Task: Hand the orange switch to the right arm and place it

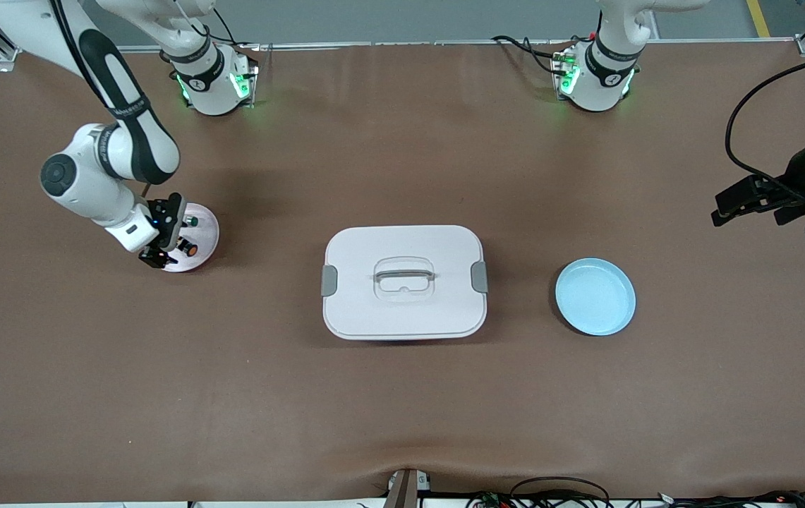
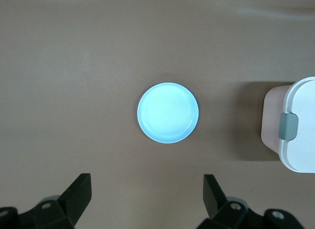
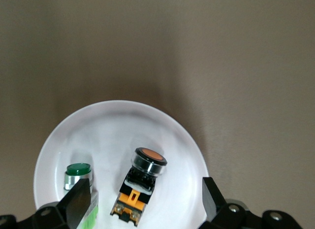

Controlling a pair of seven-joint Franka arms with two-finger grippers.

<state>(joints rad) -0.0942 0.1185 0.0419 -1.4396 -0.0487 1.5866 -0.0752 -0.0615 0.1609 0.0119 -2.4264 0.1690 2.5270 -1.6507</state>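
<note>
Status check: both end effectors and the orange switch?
Right end effector open over white plate. Black orange-capped switch lying on it, released. Left end effector open, waiting above table. Nothing blocking.

We are looking at a wide brown worktop (image 1: 402,395), matte and evenly lit, with soft shadows lying across it. Grey floor is showing past its top edge, and black cables (image 1: 557,494) are trailing along its nearest edge.

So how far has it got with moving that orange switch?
Nearly finished, it seems. The orange switch lies on the white plate beside the green switch. The right end effector hangs open just over it, holding nothing. The left end effector waits open near the blue plate. Only pulling away looks left.
</note>
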